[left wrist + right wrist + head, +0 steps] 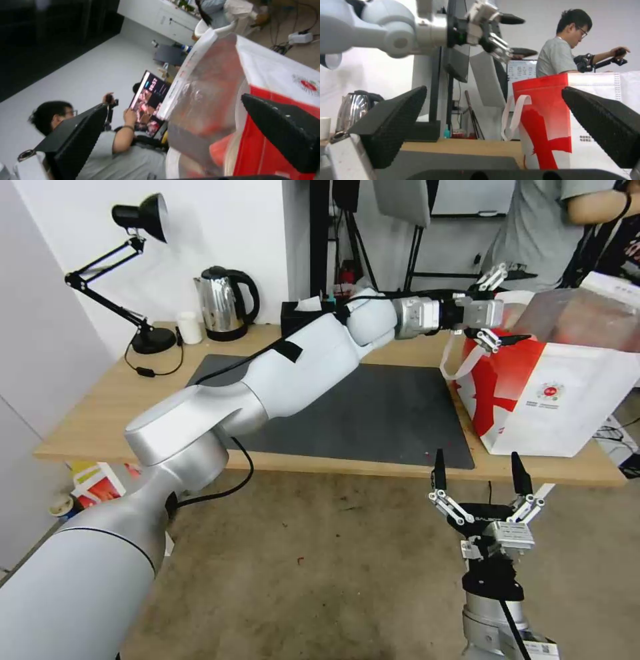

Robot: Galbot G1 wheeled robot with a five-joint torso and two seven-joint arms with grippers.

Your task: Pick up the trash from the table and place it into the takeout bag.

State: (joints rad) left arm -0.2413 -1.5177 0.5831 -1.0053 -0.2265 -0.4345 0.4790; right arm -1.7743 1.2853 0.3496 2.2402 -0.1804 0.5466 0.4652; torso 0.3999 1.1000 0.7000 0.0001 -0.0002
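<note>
— Over at the bench's (100, 427) right end, the left arm reaches across the dark mat (373, 413), and the left pincer (495, 307) hangs at the rim of the takeout bag (560, 407), fingers spread wide with nothing between them.

— And the bag itself?

— Standing upright on the bench, a white loop handle drooping down its left side, the silvery lining showing at the mouth.

— The other arm?

— Low, in front of the bench edge. The right pincer (479, 473) points up, jaws apart, empty. Back by the wall, a steel kettle (223, 303) stands beside a small white cup (189, 327).
</note>
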